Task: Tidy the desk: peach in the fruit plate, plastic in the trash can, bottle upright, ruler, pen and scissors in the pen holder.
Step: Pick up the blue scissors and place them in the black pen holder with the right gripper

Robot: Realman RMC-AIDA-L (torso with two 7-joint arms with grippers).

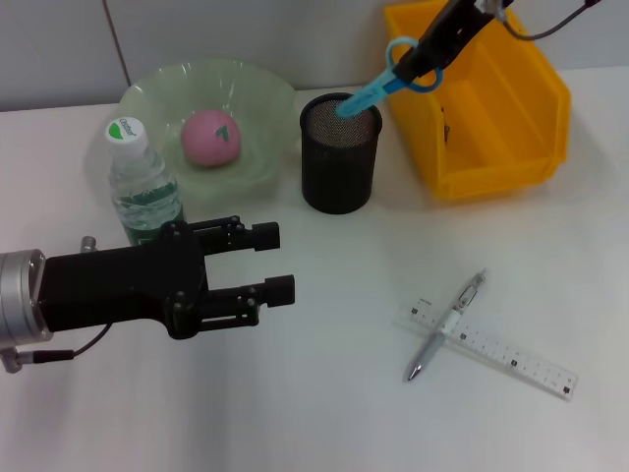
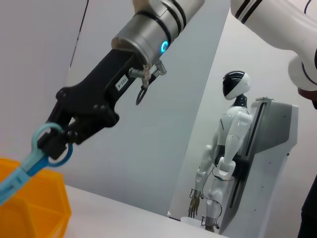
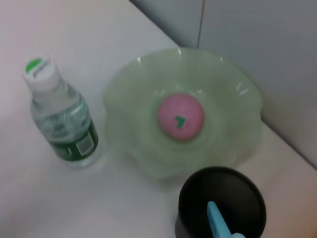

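The right gripper (image 1: 425,61) is clenching the scissors (image 1: 378,87), tilted blades-down into the holder (image 1: 339,152) (bin (image 1: 511,147) beside). The left gripper (image 1: 280,261), released, is hovering by the upright bottle (image 1: 142,187).

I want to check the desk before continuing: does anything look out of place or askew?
Yes: the pen lies across the ruler on the table, not in the pen holder. The scissors lean half in, held by the right claw.
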